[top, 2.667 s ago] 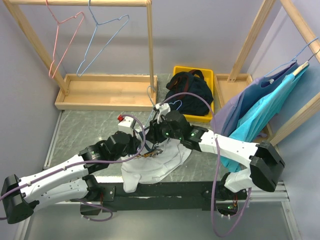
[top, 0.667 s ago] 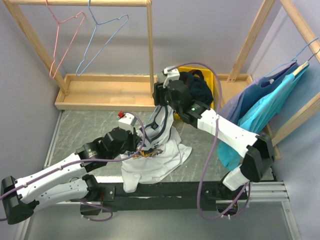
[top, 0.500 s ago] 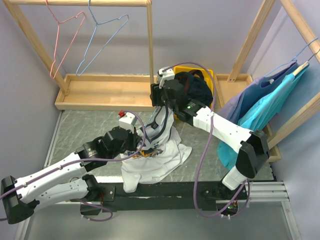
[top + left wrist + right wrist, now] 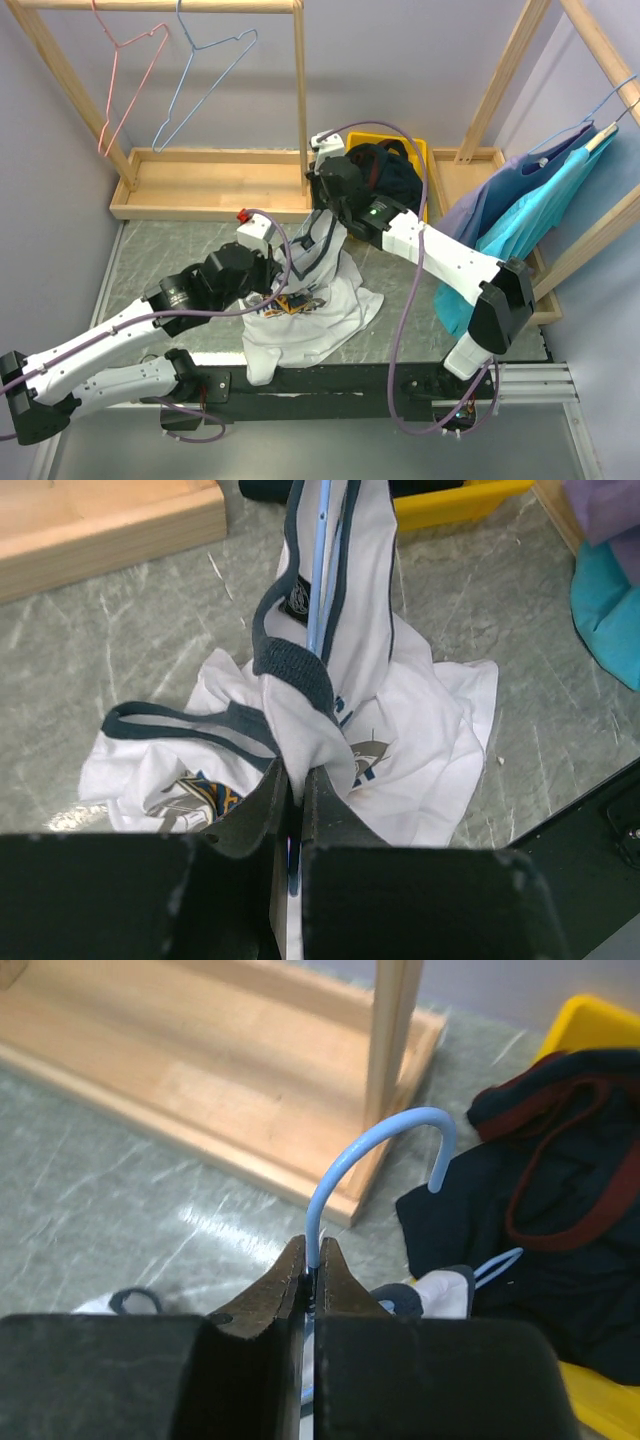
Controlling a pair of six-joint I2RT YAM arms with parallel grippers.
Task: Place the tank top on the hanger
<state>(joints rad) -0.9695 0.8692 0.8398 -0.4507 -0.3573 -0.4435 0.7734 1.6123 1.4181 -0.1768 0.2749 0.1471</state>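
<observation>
We see the tank top (image 4: 318, 300) near the lower middle of the top view, its lower part bunched on the grey marbled counter (image 4: 180, 255) while its upper part is drawn up toward the centre of the frame. The right hand (image 4: 311, 1265) has its fingers pressed together on the stem of the light-blue hanger (image 4: 375, 1155), whose hook curls up at the centre of the right wrist view, in front of a wooden post (image 4: 395, 1030). In the left wrist view the left hand (image 4: 296, 795) is clamped on a fold of the white fabric at the navy trim, and a blue wire of the hanger runs up through the neck opening at the top centre. A small dark label (image 4: 297, 598) sits inside the neckline, but its writing is too small for us to read; the colourful chest print (image 4: 195, 795) at lower left shows no legible words either. A yellow bin (image 4: 418, 150) holding a dark navy garment (image 4: 385, 175) lies at upper centre. A pink hanger (image 4: 125, 75) and another blue hanger (image 4: 205, 80) hang on the wooden rack at upper left, and teal and purple shirts (image 4: 510, 215) hang at the right.
</observation>
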